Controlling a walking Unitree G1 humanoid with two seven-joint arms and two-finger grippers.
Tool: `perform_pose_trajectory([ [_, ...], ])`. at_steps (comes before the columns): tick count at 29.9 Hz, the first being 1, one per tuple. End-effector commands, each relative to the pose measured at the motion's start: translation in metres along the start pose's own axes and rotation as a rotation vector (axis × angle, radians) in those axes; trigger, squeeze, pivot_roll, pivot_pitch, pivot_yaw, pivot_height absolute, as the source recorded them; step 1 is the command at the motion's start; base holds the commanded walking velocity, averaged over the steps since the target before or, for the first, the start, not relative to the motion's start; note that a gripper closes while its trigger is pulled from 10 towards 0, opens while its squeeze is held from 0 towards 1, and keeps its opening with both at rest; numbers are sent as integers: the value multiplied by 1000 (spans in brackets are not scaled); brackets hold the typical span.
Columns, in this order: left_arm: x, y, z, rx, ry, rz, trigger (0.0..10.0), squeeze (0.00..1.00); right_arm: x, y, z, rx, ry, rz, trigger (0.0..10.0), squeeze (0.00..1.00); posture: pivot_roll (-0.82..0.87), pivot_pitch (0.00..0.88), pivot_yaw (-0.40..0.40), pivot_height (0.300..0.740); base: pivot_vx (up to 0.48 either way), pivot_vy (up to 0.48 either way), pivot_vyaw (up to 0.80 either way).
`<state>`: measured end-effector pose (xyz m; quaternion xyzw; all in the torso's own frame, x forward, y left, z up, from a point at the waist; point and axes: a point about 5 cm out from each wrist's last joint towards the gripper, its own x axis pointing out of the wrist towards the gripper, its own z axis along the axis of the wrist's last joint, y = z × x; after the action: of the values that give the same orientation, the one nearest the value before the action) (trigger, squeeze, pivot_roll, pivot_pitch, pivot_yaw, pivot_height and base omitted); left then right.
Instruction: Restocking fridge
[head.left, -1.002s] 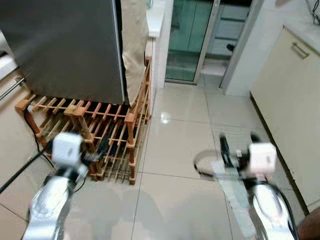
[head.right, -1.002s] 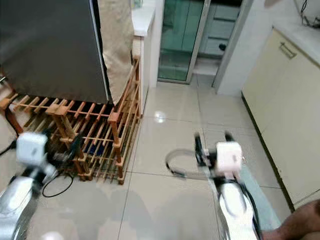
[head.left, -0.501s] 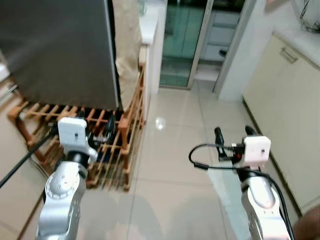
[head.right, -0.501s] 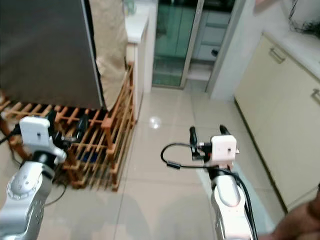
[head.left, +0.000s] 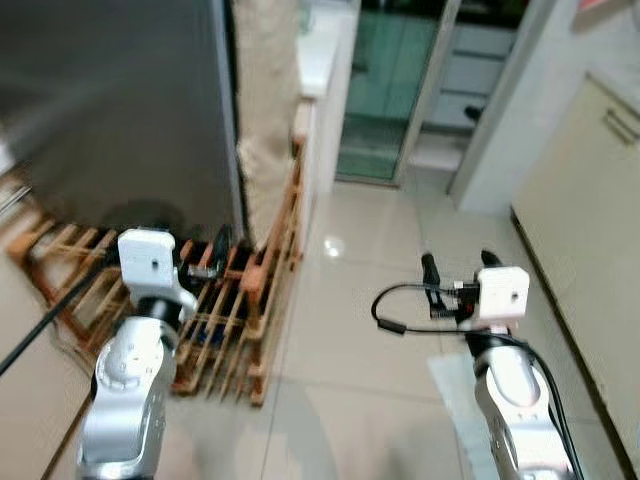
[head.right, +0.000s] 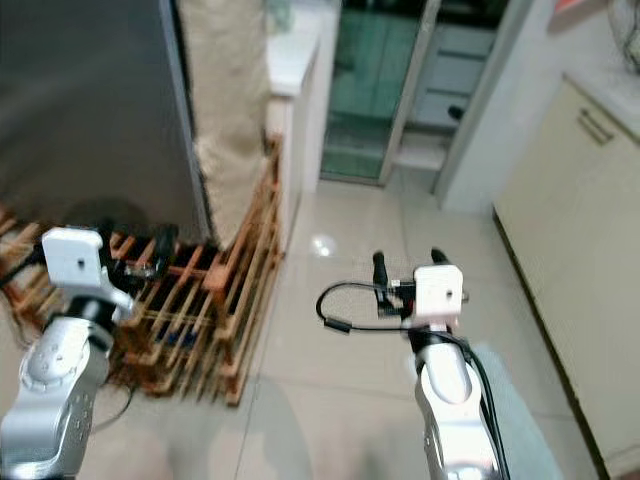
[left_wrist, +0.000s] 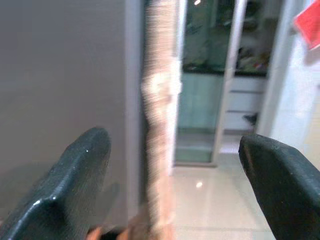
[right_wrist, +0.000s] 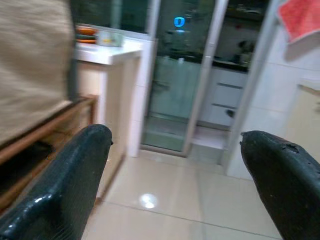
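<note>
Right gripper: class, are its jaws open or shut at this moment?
Open. The right gripper holds nothing, and in the right wrist view its two black fingers stand wide apart with bare floor between them.

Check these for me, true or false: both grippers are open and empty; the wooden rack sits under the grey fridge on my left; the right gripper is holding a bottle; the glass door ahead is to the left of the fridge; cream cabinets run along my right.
1. Both grippers are open and empty. True: the left gripper and the right gripper each have fingers spread with nothing between them.
2. The wooden rack sits at the base of the grey fridge, on the robot's left. True.
3. The right gripper holds a bottle. False: it holds nothing.
4. The glass door is left of the fridge. False: it lies to the fridge's right, ahead.
5. Cream cabinets run along the right. True.
</note>
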<state>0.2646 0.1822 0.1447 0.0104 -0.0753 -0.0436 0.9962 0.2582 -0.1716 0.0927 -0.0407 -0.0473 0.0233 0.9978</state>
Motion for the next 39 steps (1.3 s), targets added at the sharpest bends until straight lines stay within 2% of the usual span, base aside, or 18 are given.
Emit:
perform_pose_trajectory([
  [1, 3, -7, -1, -9, 11, -16, 10000, 0, 1, -10, -1, -23, 7, -27, 10000, 0, -21, 0, -39, 740, 480, 0, 0],
  [7, 10, 0, 0, -9, 17, 52, 10000, 0, 3, -10, -2, -16, 17, -25, 10000, 0, -21, 0, -44, 740, 199, 0, 0],
  [10, 22, 2, 6, -7, 1, 76, 10000, 0, 6, -6, -3, -7, 20, -7, 10000, 0, -21, 0, -44, 740, 0, 0, 0],
  [11, 22, 2, 6, -7, 1, 76, 10000, 0, 6, -6, -3, -7, 20, -7, 10000, 0, -21, 0, -44, 740, 0, 0, 0],
  [12, 30, 1, 8, 0, 3, 80, 10000, 0, 8, -5, -3, -1, 22, -1, 10000, 0, -21, 0, -45, 740, 0, 0, 0],
  [19, 51, -9, 16, -14, -15, 61, 10000, 0, 11, -2, -3, 19, 26, 13, 10000, 0, -37, 0, -33, 740, 0, 0, 0],
  [23, 69, -16, 22, -39, -32, 58, 10000, 0, 14, -1, -5, 23, 34, 26, 10000, 0, -40, 0, -31, 740, 0, 0, 0],
  [27, 83, -22, 23, -21, -20, 71, 10000, 0, 14, 2, -6, 27, 42, 39, 10000, 0, -44, 0, -27, 740, 0, 0, 0],
  [31, 91, -22, 21, -45, -3, 106, 10000, 0, 12, 3, -9, 30, 53, 43, 10000, 0, -48, 0, -24, 740, 0, 0, 0],
  [39, 93, -24, 18, -50, -4, 120, 10000, 0, 7, 2, -12, 28, 69, 45, 10000, 0, -57, 0, -28, 740, 0, 0, 0],
])
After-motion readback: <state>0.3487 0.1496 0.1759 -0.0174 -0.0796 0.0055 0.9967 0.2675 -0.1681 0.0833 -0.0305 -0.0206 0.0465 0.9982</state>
